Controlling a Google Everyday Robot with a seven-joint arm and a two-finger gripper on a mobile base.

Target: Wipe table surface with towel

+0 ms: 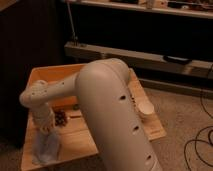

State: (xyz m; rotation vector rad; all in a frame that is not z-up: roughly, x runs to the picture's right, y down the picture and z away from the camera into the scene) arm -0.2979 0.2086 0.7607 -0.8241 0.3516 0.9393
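Grey-blue towel [46, 149] at near-left corner of table [75, 136], clamped in closed gripper [46, 129] right above it. Press flat, not bunched; sweep in long overlapping strokes over bare planks; skirt dark clump [61, 118] just beside; stop short of the edge.
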